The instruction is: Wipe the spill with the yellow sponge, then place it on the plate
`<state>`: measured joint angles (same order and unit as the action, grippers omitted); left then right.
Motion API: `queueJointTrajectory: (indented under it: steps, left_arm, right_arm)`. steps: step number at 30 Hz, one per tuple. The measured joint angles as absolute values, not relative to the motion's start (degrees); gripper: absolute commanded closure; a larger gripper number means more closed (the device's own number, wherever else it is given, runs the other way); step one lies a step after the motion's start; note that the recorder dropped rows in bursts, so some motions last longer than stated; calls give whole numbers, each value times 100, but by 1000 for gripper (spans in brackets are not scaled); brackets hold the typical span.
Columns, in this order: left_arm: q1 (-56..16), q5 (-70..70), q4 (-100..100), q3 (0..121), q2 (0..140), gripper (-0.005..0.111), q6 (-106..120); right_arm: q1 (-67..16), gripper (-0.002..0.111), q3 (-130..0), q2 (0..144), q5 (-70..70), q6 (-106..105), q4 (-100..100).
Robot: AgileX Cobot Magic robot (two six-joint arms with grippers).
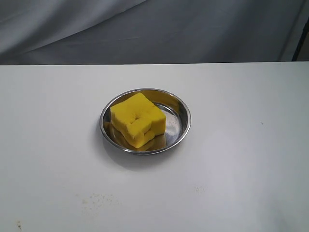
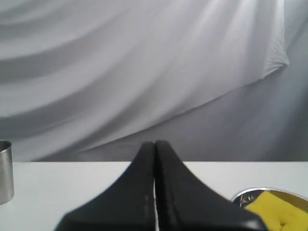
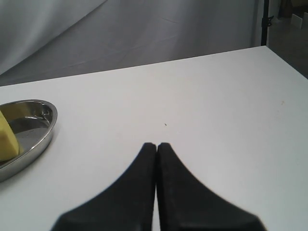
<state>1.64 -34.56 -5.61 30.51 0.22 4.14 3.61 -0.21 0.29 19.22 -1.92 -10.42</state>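
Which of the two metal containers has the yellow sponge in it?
The shallow round plate holds the yellow sponge; the tall metal cup stands apart from it.

**Two matte black pincers, alike in form**

The left pincer (image 2: 155, 144) is made of two matte black fingers (image 2: 139, 192). They are smooth and unmarked apart from a few tiny pale flecks beside the seam. Each finger is broad at its base and sweeps in a concave curve to a narrow, rounded tip. A thin pale line runs between the pair. The right pincer (image 3: 156, 145) has the same build: two plain black fingers (image 3: 183, 197), wide-based, curving to slim tips, with the same fine light seam.
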Motion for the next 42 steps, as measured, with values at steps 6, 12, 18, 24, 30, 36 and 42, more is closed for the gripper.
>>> queueJointTrajectory:
  steps: [6,12,18,24,30,36,42]
  left_arm:
    - [164,-1959,-457,2311,85,107,366]
    - [164,-920,-368,937,533,107,351]
    - [164,-439,-368,194,569,107,351]
    - [164,-622,-368,29,569,107,351]
    - [164,-939,-368,29,569,107,351]
    - [164,-1308,-347,29,569,107,351]
    - [164,-1342,-347,29,569,107,351]
  right_arm:
    - [361,108,-21,29,1922,-192,-1042]
    - [361,108,-21,29,1922,-192,-1042]
    - [361,108,-21,29,1922,-192,-1042]
    - [361,108,-21,29,1922,-192,-1042]
    - [361,108,-21,29,1922,-192,-1042]
    - [361,108,-21,29,1922,-192,-1042]
    - [361,108,-21,29,1922,-192,-1042]
